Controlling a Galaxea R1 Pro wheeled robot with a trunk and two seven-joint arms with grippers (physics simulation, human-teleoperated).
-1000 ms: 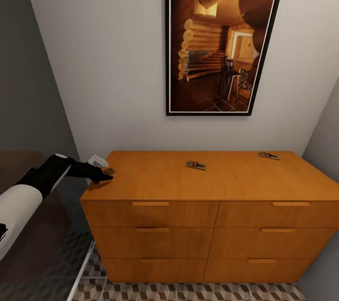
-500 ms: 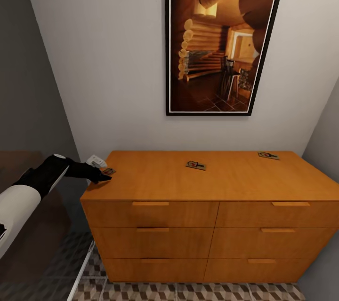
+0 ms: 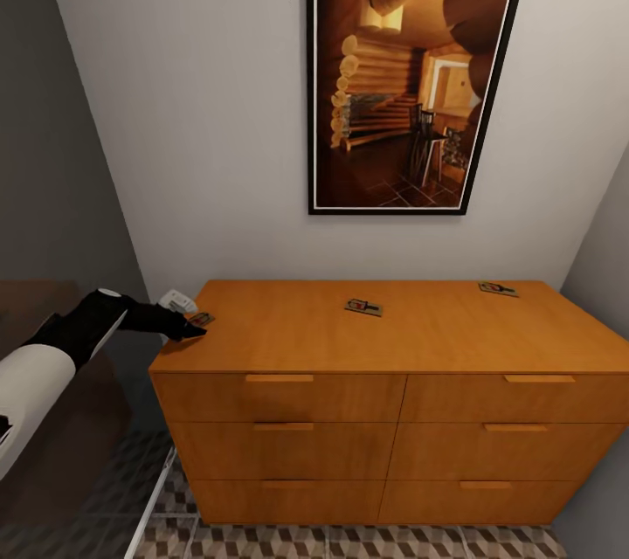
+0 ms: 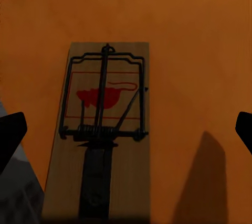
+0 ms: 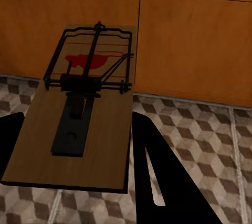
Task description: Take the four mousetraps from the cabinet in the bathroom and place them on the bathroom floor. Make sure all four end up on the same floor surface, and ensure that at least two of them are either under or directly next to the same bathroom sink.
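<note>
In the head view, the low orange-brown wooden cabinet [image 3: 384, 341] stands against the pale wall under a dark framed picture [image 3: 411, 70]. Three flat tan wooden mousetraps lie on its smooth top: one at the left rear corner [image 3: 203, 318], one near the middle [image 3: 362, 307], one at the far right rear [image 3: 497, 288]. The black left hand [image 3: 189, 328] reaches in from 9 o'clock and hangs at the left corner trap, so the left arm is by far the nearer one to it. From this view I cannot tell how its fingers stand. A strip of the cube-pattern tiled floor [image 3: 349, 541] shows below the drawers.

In the left wrist view, the corner mousetrap [image 4: 102, 135] lies flat on the orange top, between the two dark fingertips [image 4: 10, 132], which stand wide apart, one on each side, not touching it. Its long axis runs along the looking direction, so I judge the fingers would close across its short width.

In the right wrist view, the right hand [image 5: 79, 145] carries a fourth mousetrap [image 5: 79, 129]; its black fingers [image 5: 157, 177] pinch the board at the sides, above the tiled floor and in front of the cabinet drawers [image 5: 184, 35].
</note>
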